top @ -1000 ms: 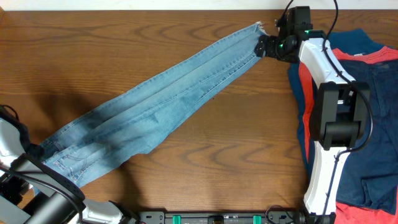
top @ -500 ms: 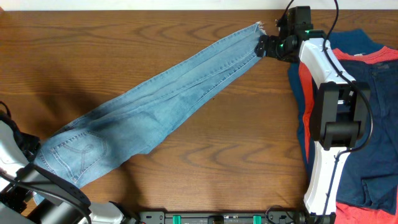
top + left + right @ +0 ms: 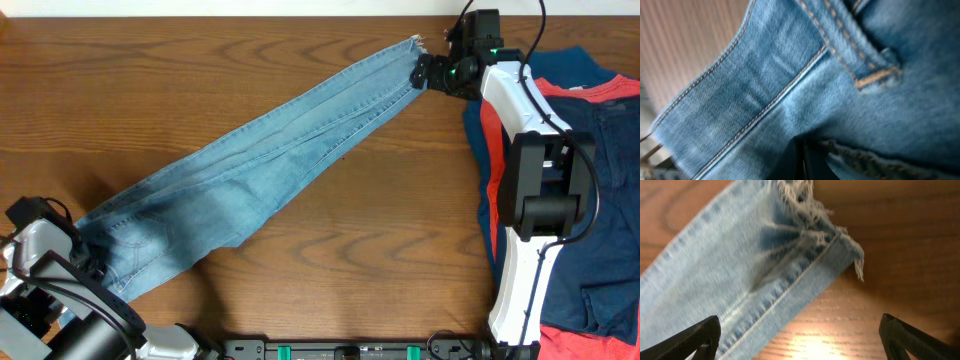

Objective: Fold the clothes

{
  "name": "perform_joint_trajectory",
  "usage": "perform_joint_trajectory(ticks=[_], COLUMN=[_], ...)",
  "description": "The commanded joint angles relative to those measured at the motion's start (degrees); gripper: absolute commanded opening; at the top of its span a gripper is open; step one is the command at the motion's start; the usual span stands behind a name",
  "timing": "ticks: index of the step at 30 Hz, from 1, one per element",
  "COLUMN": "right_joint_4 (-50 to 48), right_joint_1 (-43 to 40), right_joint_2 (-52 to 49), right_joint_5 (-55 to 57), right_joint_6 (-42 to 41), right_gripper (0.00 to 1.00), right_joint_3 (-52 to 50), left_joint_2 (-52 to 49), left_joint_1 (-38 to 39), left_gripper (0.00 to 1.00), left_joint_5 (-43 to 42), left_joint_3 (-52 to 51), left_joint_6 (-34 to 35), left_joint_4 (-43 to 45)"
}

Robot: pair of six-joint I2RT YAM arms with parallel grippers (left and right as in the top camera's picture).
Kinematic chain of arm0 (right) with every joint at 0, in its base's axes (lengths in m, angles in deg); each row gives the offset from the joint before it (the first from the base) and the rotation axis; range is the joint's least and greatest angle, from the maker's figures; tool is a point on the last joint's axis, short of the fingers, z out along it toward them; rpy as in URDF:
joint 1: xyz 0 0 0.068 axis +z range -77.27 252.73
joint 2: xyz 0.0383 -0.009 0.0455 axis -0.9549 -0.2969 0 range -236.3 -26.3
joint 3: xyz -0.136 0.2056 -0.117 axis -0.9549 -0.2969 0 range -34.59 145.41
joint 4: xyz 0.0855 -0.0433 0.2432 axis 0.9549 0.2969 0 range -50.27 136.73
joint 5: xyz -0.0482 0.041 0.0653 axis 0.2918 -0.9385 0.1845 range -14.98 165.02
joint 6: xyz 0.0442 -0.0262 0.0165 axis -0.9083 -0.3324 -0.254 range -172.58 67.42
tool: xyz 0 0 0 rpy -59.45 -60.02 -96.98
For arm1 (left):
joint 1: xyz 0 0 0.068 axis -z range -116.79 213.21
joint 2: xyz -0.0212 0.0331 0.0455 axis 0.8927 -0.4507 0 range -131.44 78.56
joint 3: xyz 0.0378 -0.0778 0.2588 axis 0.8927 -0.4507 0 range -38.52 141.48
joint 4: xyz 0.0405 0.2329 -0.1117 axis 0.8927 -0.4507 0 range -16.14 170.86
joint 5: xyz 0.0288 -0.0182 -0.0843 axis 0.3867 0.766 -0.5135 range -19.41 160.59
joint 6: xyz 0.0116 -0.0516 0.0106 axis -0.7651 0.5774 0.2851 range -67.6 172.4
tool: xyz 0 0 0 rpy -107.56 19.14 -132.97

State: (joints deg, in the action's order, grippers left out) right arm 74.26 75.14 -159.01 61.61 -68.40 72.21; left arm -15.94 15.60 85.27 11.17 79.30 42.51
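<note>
The light-blue jeans [image 3: 260, 160] lie folded lengthwise in a long diagonal strip, waist at the front left and frayed hems at the back right. My left gripper [image 3: 78, 252] is shut on the waist end. In the left wrist view, denim [image 3: 790, 75] fills the frame and bunches around the closed jaws [image 3: 803, 161]. My right gripper [image 3: 424, 74] stands open at the hem end. In the right wrist view, the frayed hem [image 3: 805, 235] lies ahead of the wide-apart fingers [image 3: 695, 340], and the lower leg edge runs in by the left finger, with bare wood across the rest of the gap [image 3: 800, 345].
A pile of dark navy and red-orange garments [image 3: 600, 200] covers the table's right side, with the right arm's white body [image 3: 530, 180] over its left edge. Brown wooden tabletop [image 3: 380, 230] surrounds the jeans.
My left gripper has closed on the waist end of the jeans and the left arm has shifted at the front left corner. The right arm and hem have not moved.
</note>
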Motion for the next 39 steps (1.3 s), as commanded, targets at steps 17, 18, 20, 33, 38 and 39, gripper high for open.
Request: perform_joint_trajectory(ticks=[17,18,20,33,38,39], right_joint_4=[-19.8,-20.37,-20.09,12.68,21.16,22.1], right_joint_1=[1.46,1.79,2.45,-0.57,-1.01,-1.01], right_joint_2=[-15.21,-15.63,-15.89,2.89,9.22,9.81], right_joint_5=[-10.69,-11.45,-11.65,9.6,15.04,15.41], right_joint_6=[-16.83,-17.44,-17.84,-10.03,-10.05,-10.1], right_gripper=[0.75,0.65,0.36,0.01,0.07,0.08], right_joint_3=[0.2,0.2,0.2,0.24,0.24,0.24], left_joint_2=[0.2,0.2,0.22,0.33,0.22,0.2], left_joint_1=[5.35,5.62,5.75,5.84,5.81,5.81], left_gripper=[0.06,0.06,0.06,0.13,0.22,0.22], left_joint_5=[-5.07,-5.09,-5.05,-5.53,-6.54,-6.54], left_joint_3=[-0.09,-0.09,-0.07,12.37,13.42,13.05], left_joint_6=[-9.51,-9.51,-9.53,-9.51,-6.69,-5.99], left_joint_4=[17.86,17.64,17.11,-0.28,-9.33,-10.45])
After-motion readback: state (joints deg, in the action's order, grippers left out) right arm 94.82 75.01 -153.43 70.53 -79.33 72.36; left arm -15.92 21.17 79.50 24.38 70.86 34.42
